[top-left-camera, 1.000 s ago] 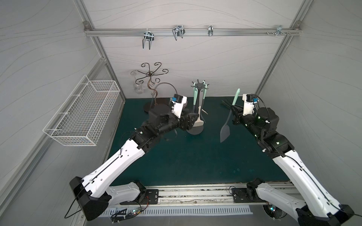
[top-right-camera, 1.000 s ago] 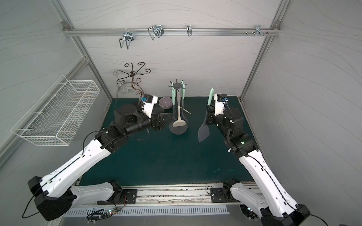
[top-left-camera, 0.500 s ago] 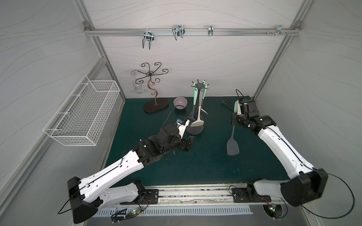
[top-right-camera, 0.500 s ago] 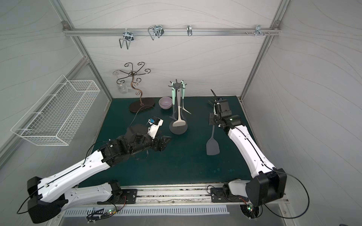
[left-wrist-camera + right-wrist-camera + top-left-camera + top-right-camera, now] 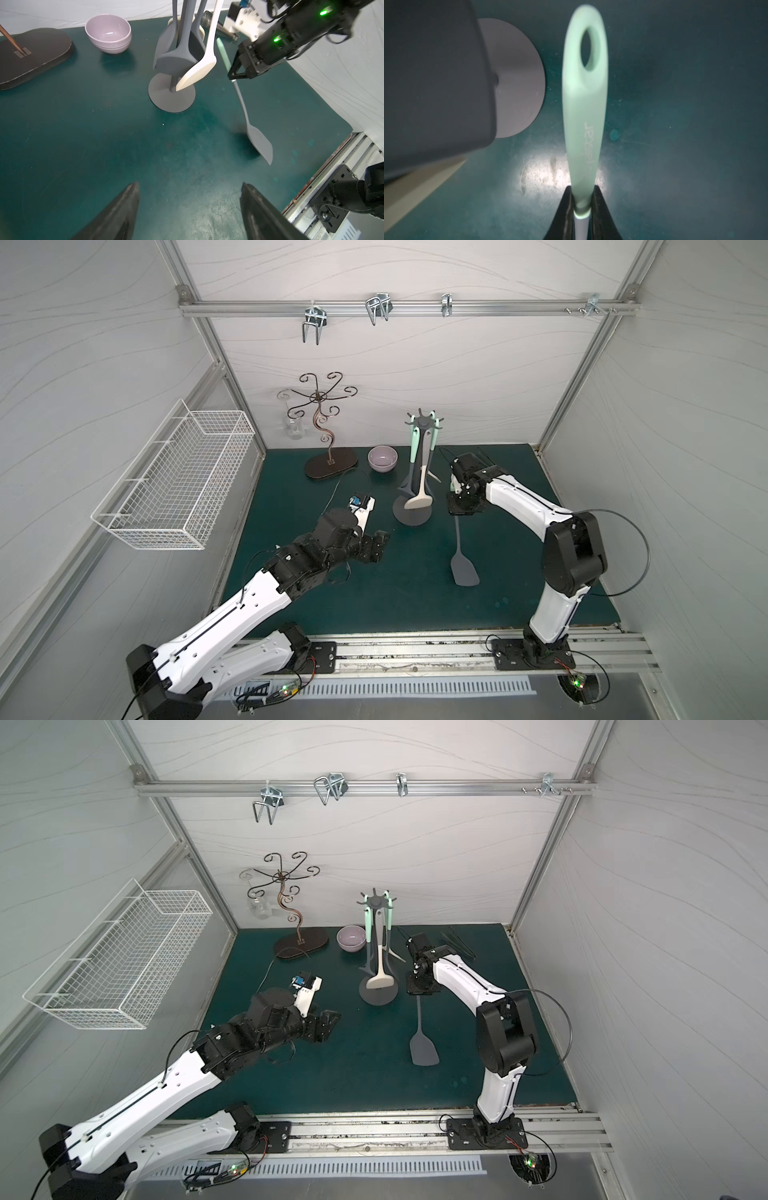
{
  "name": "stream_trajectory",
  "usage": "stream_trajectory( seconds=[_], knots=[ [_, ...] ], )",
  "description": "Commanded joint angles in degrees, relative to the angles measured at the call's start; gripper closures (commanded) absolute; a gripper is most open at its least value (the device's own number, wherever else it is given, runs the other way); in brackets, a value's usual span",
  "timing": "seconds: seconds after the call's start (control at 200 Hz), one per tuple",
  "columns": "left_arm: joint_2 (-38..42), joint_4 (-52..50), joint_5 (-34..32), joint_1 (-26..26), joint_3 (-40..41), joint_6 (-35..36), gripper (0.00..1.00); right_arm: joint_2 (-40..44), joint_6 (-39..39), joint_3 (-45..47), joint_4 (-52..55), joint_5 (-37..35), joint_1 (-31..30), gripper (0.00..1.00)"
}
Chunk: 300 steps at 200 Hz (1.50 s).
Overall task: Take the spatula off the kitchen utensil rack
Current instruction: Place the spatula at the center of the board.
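Observation:
The spatula (image 5: 464, 570) has a grey blade and a mint handle (image 5: 584, 104). My right gripper (image 5: 461, 510) is shut on it where handle meets shaft and holds it low over the green mat, blade toward the front. It hangs clear of the kitchen utensil rack (image 5: 411, 514), a dark grey stand just left of it whose crown (image 5: 376, 900) still carries a cream spoon (image 5: 197, 72) and grey utensils. My left gripper (image 5: 189, 185) is open and empty over bare mat, front-left of the rack base (image 5: 172, 97). Both top views show the spatula (image 5: 424, 1050).
A lilac bowl (image 5: 382, 458) and a bronze scrolled stand (image 5: 330, 464) sit at the back left. A white wire basket (image 5: 178, 485) hangs on the left wall. Dark tongs (image 5: 457, 942) lie at the back right. The arms' base rail (image 5: 415, 651) runs along the front.
My right gripper has carried the spatula down and away from the rack's crown to low over the mat. My left arm has drawn back from the rack toward the front.

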<state>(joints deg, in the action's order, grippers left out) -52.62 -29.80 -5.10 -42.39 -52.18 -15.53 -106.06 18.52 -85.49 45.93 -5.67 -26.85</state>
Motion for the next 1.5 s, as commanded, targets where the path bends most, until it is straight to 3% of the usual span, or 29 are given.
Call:
stream_trajectory(
  seconds=[0.0, 0.345, 0.455, 0.625, 0.77, 1.005, 1.301, 1.426, 1.496],
  knots=[
    [1.0, 0.7, 0.8, 0.8, 0.7, 0.7, 0.19, -2.4, 0.4, -1.1, 1.3, 1.9, 0.6, 1.00],
    [1.6, 0.5, 0.6, 1.6, 1.7, 0.7, 0.19, -6.2, 0.5, 1.0, -2.8, 4.0, 1.4, 1.00],
    [1.6, 0.5, 0.4, 1.7, 1.9, 0.5, 0.19, -6.5, 0.7, 1.6, -3.7, 4.7, 1.8, 0.91],
    [1.6, 0.3, 0.0, 1.7, 2.0, 0.2, 0.19, -6.4, 1.2, 2.5, -5.1, 6.3, 2.4, 0.86],
    [1.9, -0.3, -0.2, 1.8, 1.8, 0.1, 0.19, -6.4, 1.6, 2.7, -5.8, 8.2, 2.7, 0.73],
    [2.1, -3.4, -0.7, 2.0, -0.3, 0.9, 0.19, -5.6, 2.6, 2.9, -6.0, 10.4, 3.5, 0.69],
    [3.3, -3.7, -1.4, 2.8, -0.3, 1.5, 0.17, 5.9, 0.8, 7.2, -7.0, 8.8, 4.7, 0.69],
    [0.7, -1.1, 2.5, 5.6, -2.2, 1.5, 0.14, 16.6, 0.1, 12.4, -9.8, 4.8, 4.4, 0.69],
    [-3.1, 0.5, 8.3, 9.4, -5.8, 0.4, 0.14, 23.8, 2.6, 16.0, -11.9, 2.6, 3.8, 0.68]
  ],
)
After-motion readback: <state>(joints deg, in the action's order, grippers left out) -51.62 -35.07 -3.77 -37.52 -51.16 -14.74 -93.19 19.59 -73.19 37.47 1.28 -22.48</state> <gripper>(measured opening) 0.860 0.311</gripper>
